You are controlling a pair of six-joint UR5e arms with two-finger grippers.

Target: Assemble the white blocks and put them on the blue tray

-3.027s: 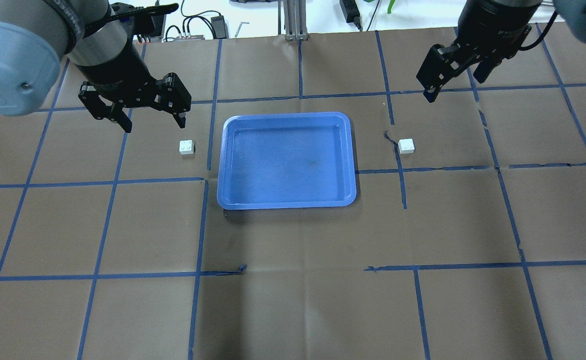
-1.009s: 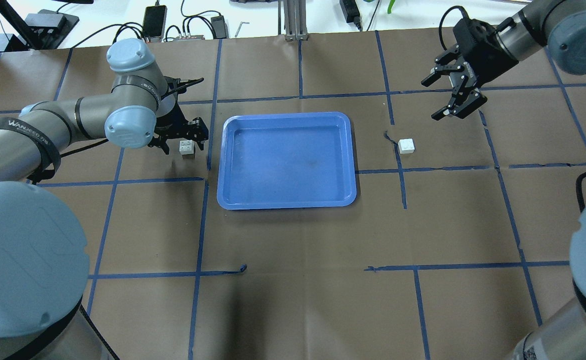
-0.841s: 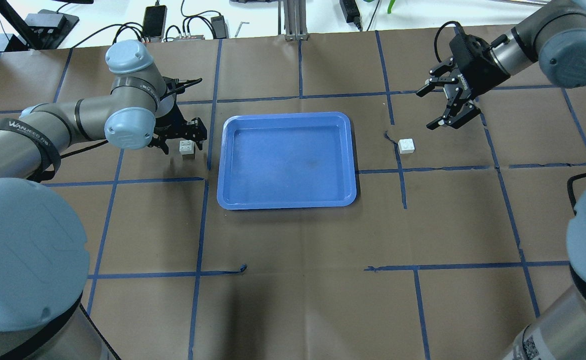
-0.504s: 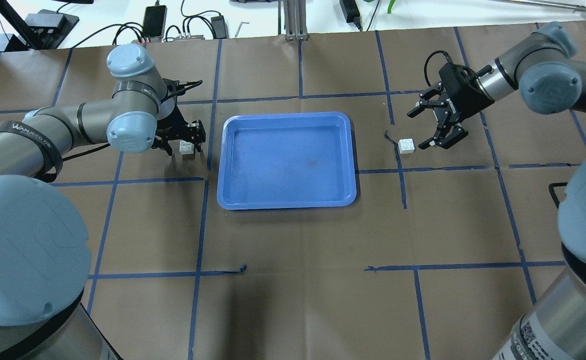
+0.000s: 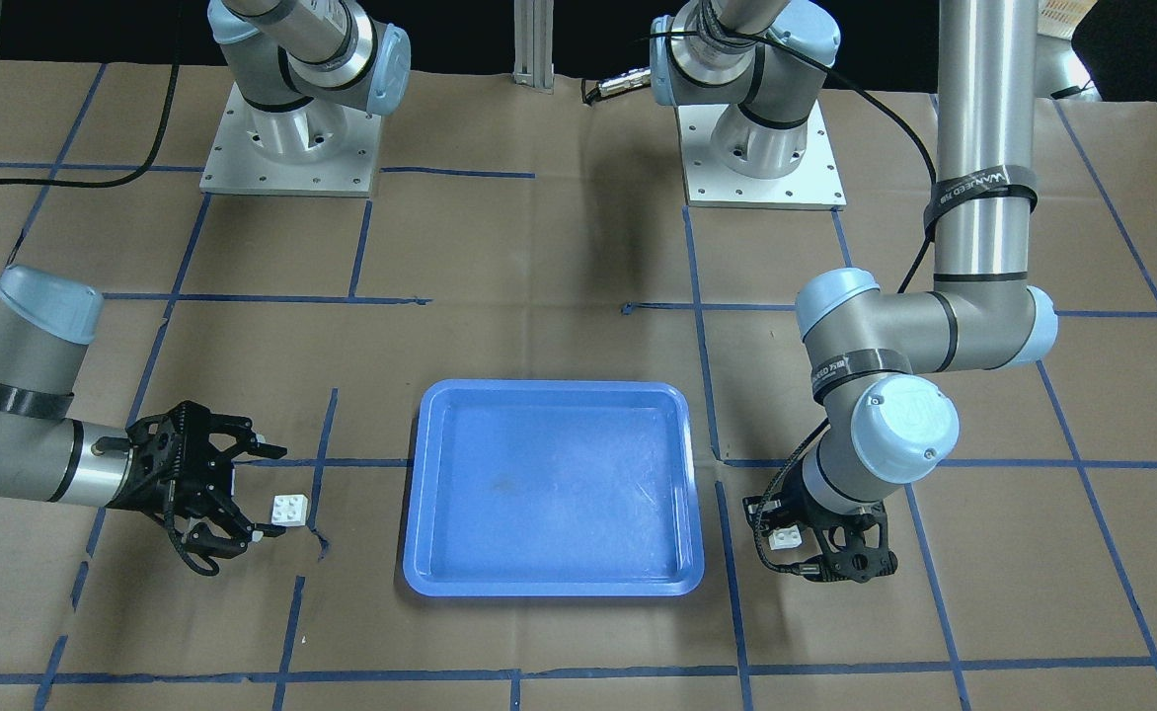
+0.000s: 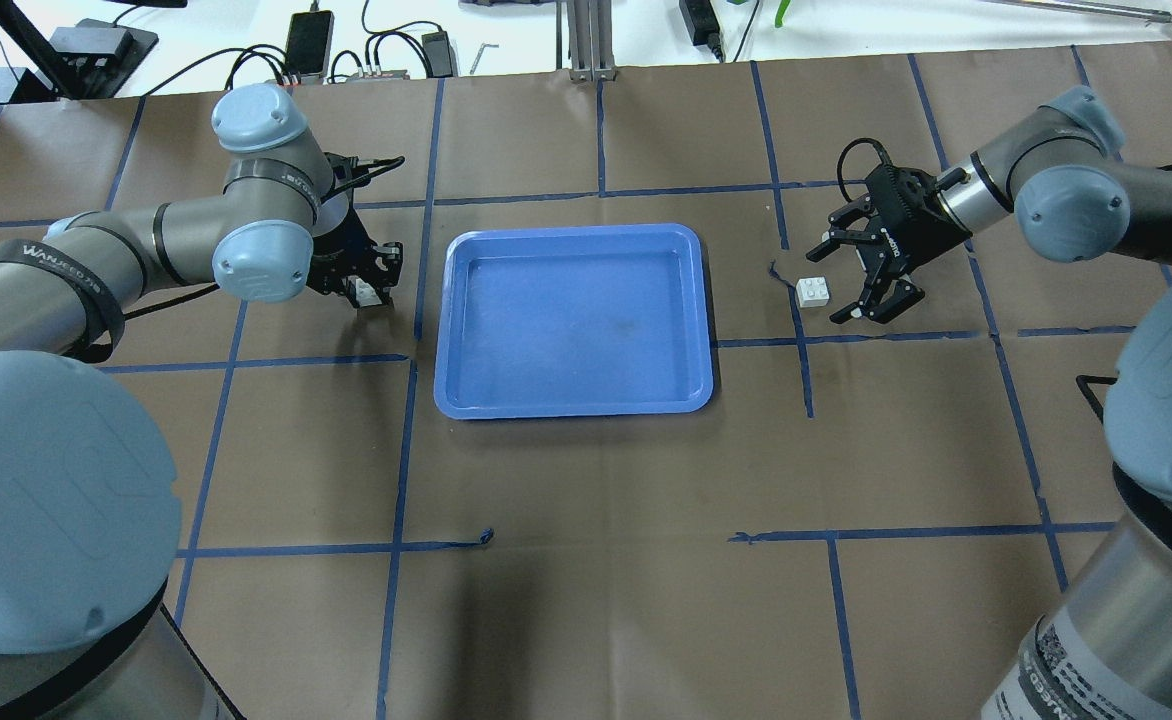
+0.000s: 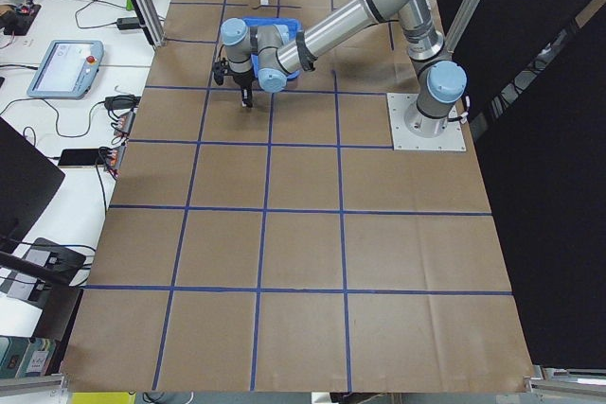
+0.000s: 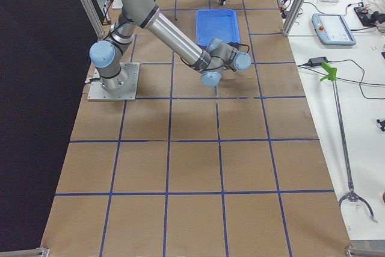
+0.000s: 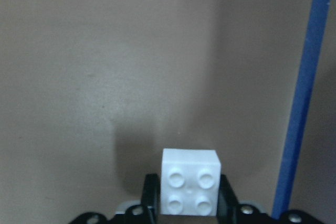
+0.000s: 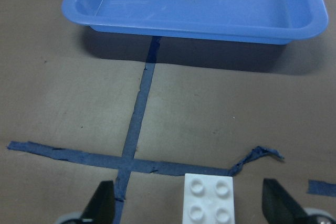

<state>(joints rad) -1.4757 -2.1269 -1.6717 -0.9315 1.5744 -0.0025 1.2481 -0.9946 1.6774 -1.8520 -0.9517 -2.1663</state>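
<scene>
The blue tray (image 6: 571, 320) lies mid-table; it also shows in the front view (image 5: 549, 484) and the right wrist view (image 10: 194, 3). One white block (image 6: 374, 291) sits left of the tray. My left gripper (image 6: 366, 283) is shut on it; the left wrist view shows both fingers (image 9: 151, 198) pressed against the block (image 9: 190, 187). The other white block (image 6: 813, 291) sits right of the tray on the paper. My right gripper (image 6: 839, 277) is open and low, with a finger on either side of that block (image 10: 210, 198) and clear gaps between.
Brown paper with a blue tape grid covers the table. A torn tape end (image 6: 776, 270) curls beside the right block. Both arm bases (image 5: 287, 148) stand at the robot's side. Cables and devices (image 6: 386, 50) lie beyond the far edge.
My right gripper has swung down and toward the tray, and its open fingers now flank the right block. My left gripper has narrowed from open around the left block to shut on it.
</scene>
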